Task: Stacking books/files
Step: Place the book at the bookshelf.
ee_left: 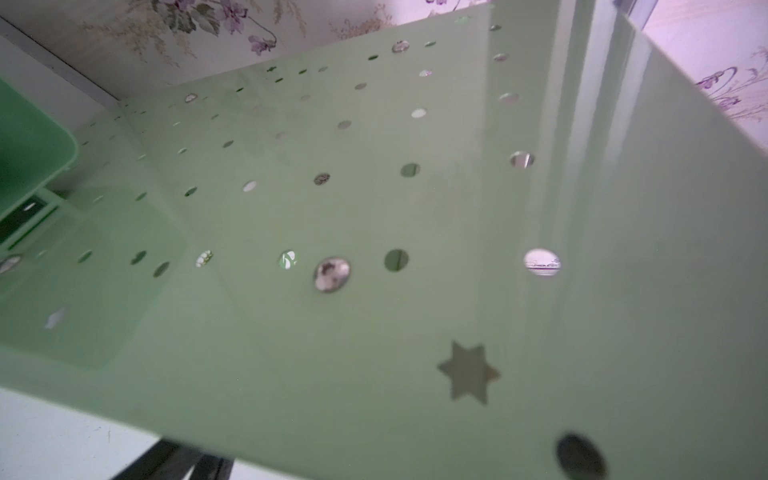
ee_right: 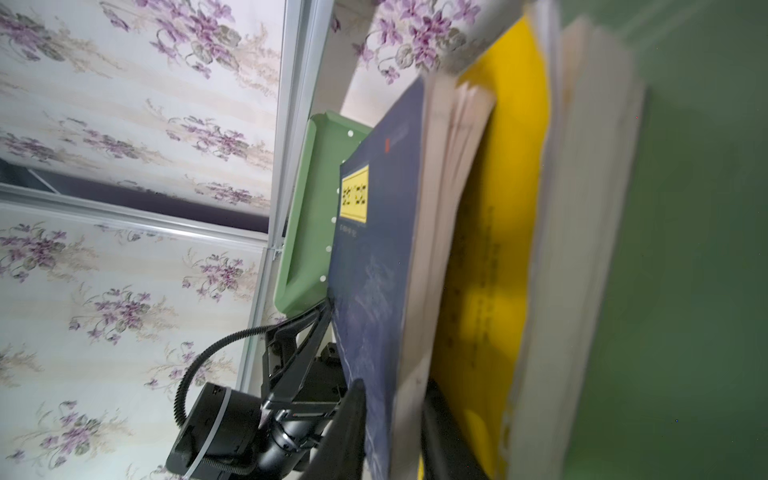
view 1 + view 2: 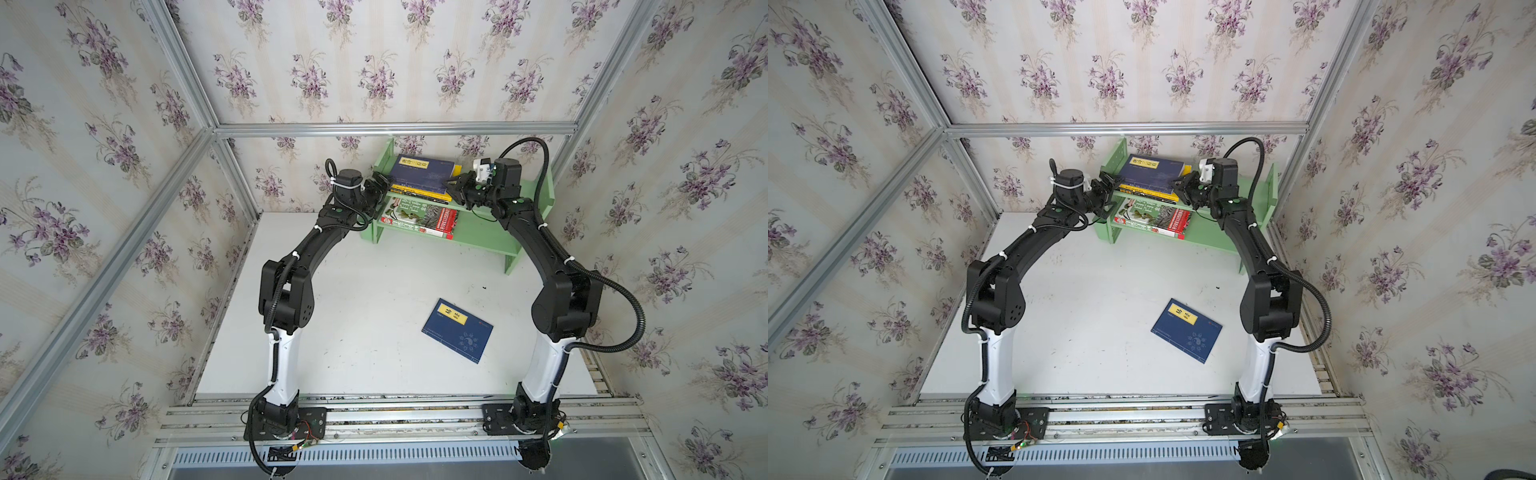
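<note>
Navy paperback (image 3: 422, 172), yellow title label, flat atop yellow book (image 2: 507, 187)

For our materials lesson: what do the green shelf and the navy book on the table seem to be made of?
Shelf: likely painted sheet metal, maybe plastic; glossy, reflective, with punched holes. Book: likely paper with a card cover; thin, flat, printed label.

Cream wallpaper (image 3: 374, 62) with purple flower sprigs covers every wall, framed by silvery aluminium bars (image 3: 395, 129). A white tabletop (image 3: 353, 311) lies in soft, even light, and a pale green two-tier shelf (image 3: 478, 239) stands at its far edge by the back wall.
</note>
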Motion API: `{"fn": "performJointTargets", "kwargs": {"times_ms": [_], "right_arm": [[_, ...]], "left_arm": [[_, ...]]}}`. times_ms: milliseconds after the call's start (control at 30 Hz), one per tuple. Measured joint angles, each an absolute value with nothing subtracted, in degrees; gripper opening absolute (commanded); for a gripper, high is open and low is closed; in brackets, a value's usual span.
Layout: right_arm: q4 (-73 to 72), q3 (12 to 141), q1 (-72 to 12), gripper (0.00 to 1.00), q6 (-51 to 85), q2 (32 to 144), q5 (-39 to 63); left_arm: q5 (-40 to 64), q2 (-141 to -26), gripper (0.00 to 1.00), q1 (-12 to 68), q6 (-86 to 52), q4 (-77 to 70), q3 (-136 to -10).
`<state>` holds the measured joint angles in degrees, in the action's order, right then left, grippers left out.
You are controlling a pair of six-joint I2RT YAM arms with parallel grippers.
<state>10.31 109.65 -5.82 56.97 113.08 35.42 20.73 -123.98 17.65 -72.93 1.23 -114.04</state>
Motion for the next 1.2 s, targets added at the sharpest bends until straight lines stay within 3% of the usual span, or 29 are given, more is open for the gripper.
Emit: {"fn": "performJointTargets", "kwargs": {"times_ms": [600,800,967,1200], "right_arm": [[15.97,113.34,-5.65,0.33,51.57,113.67,32.53],[17.32,115.07,-5.56,0.44,48.99,113.38,32.82],[16.60,115.44,-4.93,0.48,46.41,111.18,35.07],[17.21,107.15,-4.01,0.57,40.25,101.54,36.84]], "left_arm": [[20.71,-124.16,0.99,17.63,-73.17,2.00,-114.87],[20.71,-123.46,1.00,17.37,-73.12,3.01,-116.14],[21.74,-121.21,1.00,17.37,-73.32,2.07,-115.68],[25.76,-112.14,1.00,17.43,-70.83,-6.13,-104.60]]}}
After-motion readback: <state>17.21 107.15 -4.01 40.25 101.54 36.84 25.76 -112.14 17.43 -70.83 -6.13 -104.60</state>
